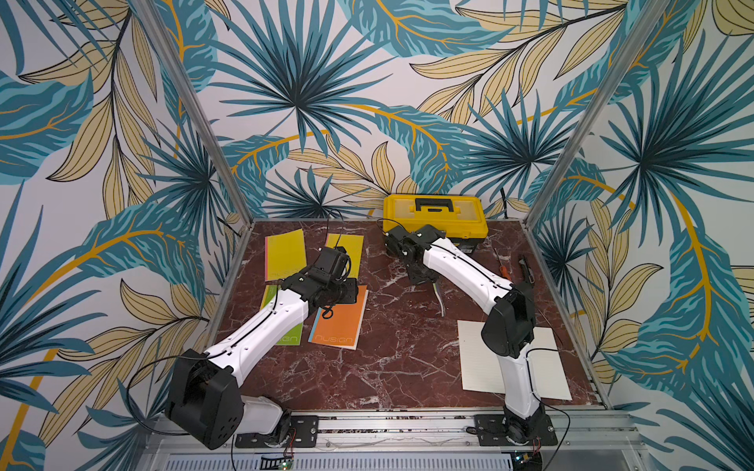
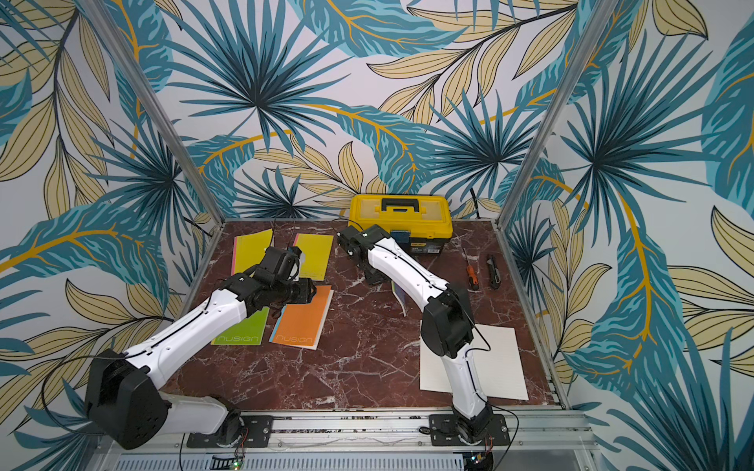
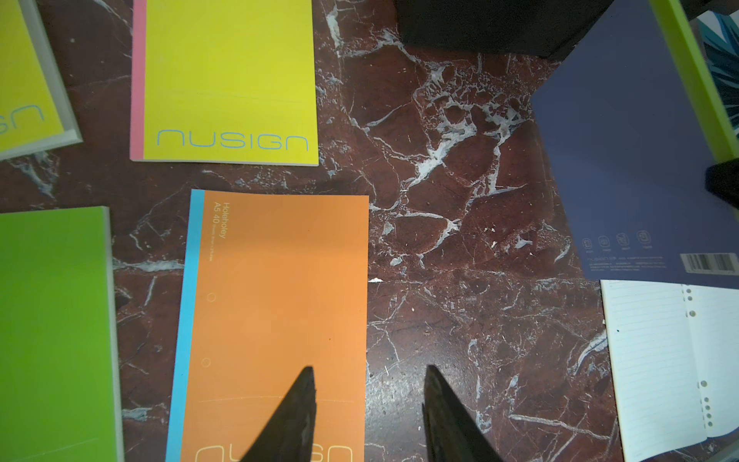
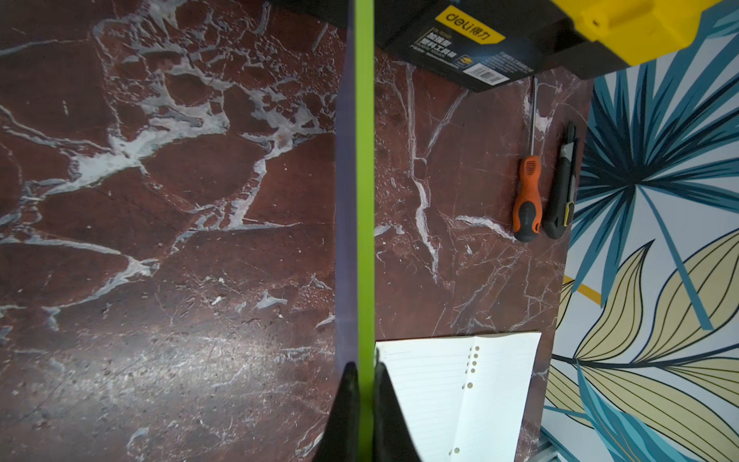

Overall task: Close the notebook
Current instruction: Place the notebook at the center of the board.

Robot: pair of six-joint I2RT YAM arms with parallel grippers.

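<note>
Notebook [image 1: 469, 359] lies open at four o'clock on my table [image 1: 387, 367], pages flat. My right gripper [image 4: 362, 370] pinches a separate purple notebook [image 4: 344, 200], held on edge, so I judge the closing not yet begun; folding the open one shut remains. My left gripper [image 3: 368, 372] hovers spread, empty, at nine o'clock.

Open lined notebook [image 4: 440, 392], separate purple notebook held upright.

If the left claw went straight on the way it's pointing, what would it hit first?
Likely the edge of the orange notebook or the marble table beside it; the open left claw straddles that edge, depth unclear.
</note>
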